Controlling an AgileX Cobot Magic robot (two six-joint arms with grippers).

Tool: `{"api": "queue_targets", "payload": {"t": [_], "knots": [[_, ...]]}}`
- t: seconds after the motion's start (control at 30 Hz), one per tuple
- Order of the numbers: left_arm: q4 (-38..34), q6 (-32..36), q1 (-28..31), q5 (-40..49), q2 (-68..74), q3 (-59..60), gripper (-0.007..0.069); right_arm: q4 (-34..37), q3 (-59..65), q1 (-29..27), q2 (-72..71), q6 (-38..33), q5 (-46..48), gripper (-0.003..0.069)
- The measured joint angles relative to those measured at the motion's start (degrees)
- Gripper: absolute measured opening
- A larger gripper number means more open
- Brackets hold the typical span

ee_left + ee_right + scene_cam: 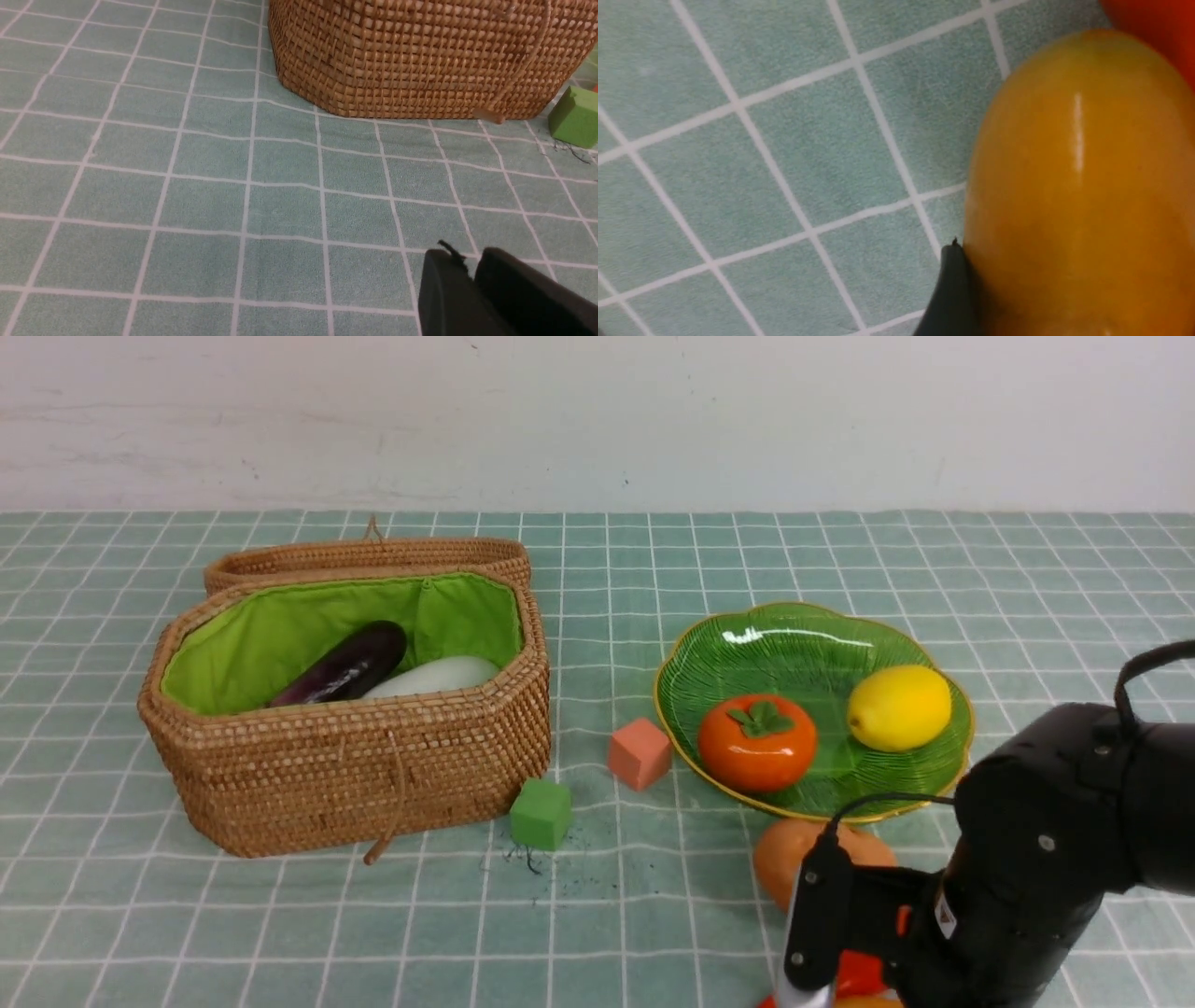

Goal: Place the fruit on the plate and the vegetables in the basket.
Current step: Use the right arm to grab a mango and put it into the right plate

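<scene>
Where the right arm bends low over the table, we see the right pincer (826,971) right up against the mango (1073,186). One dark finger (951,294) touches the mango's side. The other finger is out of sight, so we cannot tell if the pincer is squeezing the mango or just standing open around it. The mango lies on the checked cloth (784,163), on the near side of the plate and not on it. A red-orange thing (1157,28) lies just beside the mango; we cannot tell what it is.

The left pincer (474,289) has its two fingers close together with nothing between them. It hangs low over the cloth, near the basket (373,765).

The green plate (812,644) holds the persimmon (756,742) and the lemon (899,707), side by side. The potato (794,863) sits on the cloth just beside the plate's near edge.

The basket has its lid (373,558) flipped open behind it. Inside lie the eggplant (350,663) and the radish (434,674), next to each other. A pink cube (639,752) and a green cube (541,813) sit on the cloth between the basket and the plate.
</scene>
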Motion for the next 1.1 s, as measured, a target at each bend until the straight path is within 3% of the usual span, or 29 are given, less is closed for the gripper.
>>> {"api": "queue_targets", "payload": {"t": [0.27, 0.4, 0.57, 0.73, 1.1], "knots": [[0.0, 0.0, 0.0, 0.02, 0.0, 0.0, 0.0103, 3.74, -13.94, -0.13, -3.42, 0.25, 12.61, 0.0542], [0.0, 0.0, 0.0, 0.02, 0.0, 0.0, 0.011, 4.46, -22.25, -2.13, -3.29, 0.69, 13.75, 0.0542], [0.0, 0.0, 0.0, 0.02, 0.0, 0.0, 0.0112, 5.56, -30.26, -9.88, -1.02, 3.3, 4.15, 0.0542], [0.0, 0.0, 0.0, 0.02, 0.0, 0.0, 0.0113, 11.75, -34.94, -17.87, 7.65, 7.82, -15.91, 0.0542], [0.0, 0.0, 0.0, 0.02, 0.0, 0.0, 0.0125, 15.93, -38.35, -19.39, 26.47, 8.37, -34.5, 0.0542]]}}
